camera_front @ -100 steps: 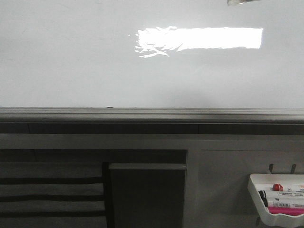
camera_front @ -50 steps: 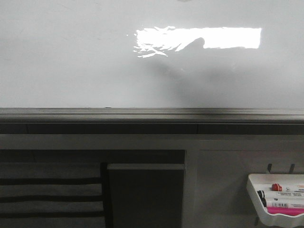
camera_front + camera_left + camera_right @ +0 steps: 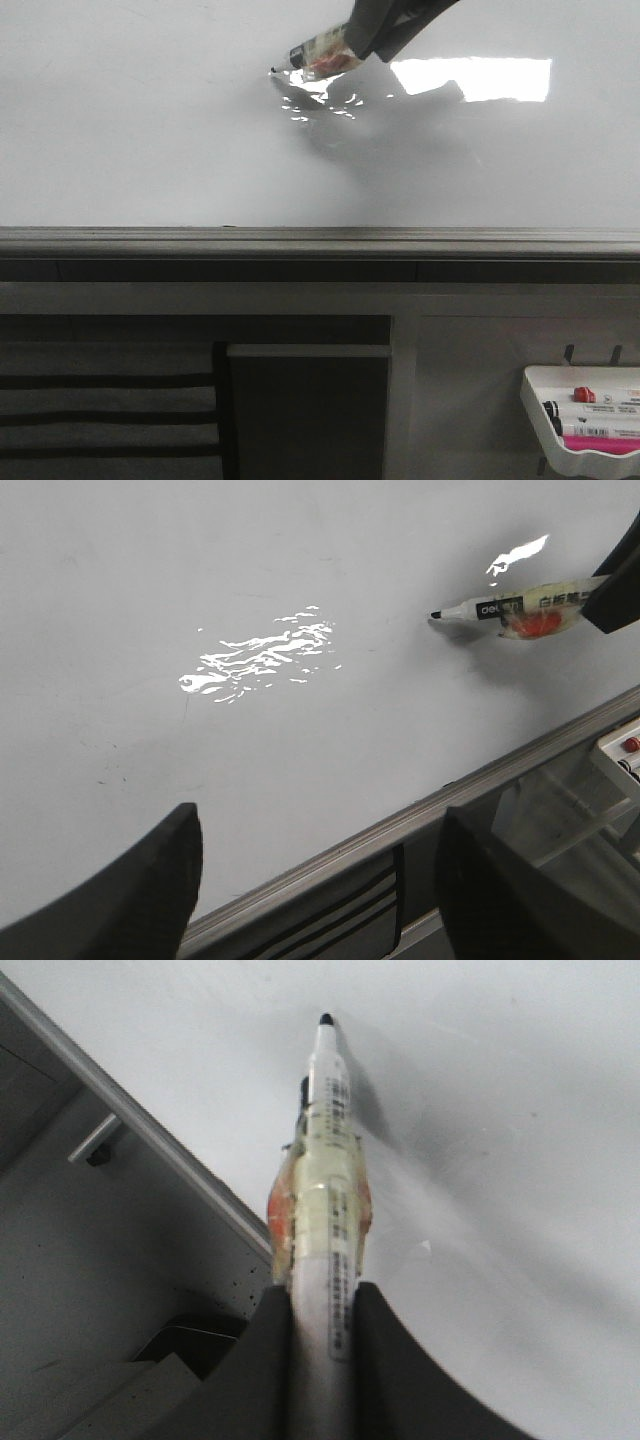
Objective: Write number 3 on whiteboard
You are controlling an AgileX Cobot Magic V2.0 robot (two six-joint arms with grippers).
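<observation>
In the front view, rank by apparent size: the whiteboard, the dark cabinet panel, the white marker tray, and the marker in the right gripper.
1. whiteboard, far the largest.
2. dark cabinet panel.
3. white marker tray, cut off by the frame edge.
4. marker, smallest; the right gripper hides part of it.

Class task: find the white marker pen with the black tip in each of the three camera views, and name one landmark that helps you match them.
Front view: white black-tipped marker pen, top centre, held by the right gripper.
Left wrist view: marker at upper right, tip towards the whiteboard.
Right wrist view: marker centred, clamped between dark fingers.
Shared landmark: the board's grey metal edge rail.
</observation>
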